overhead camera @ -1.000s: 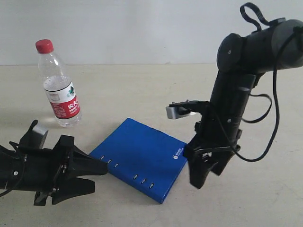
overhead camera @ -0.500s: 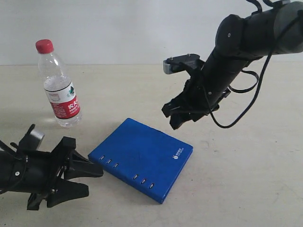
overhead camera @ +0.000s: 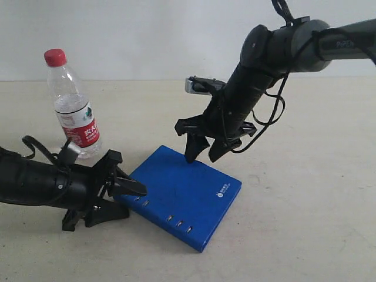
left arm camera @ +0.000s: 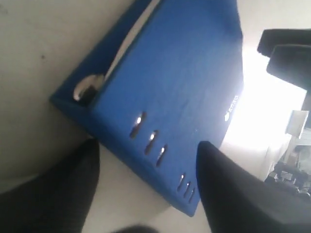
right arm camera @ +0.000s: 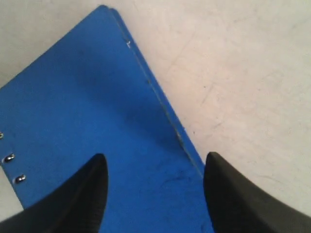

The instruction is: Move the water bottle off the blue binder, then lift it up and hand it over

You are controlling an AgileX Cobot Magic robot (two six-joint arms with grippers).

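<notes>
Though illegible, logo [overhead camera: 221, 190] on blue binder [overhead camera: 176, 185].

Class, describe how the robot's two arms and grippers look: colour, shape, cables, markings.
The left arm and right arm are matt black, with rounded tubular links. The left gripper and right gripper each have two black fingers tapering to points. Loose black cables loop along the right arm, which bears pale lettering and a silver-grey box.

A pale beige table [overhead camera: 311, 235] stretches across the foreground, matte and a little worn. Close up, its surface carries faint scratches [right arm camera: 214, 92] and a small dark speck [left arm camera: 43, 57]. Along its far edge it meets a plain white wall [overhead camera: 153, 35], evenly lit.
</notes>
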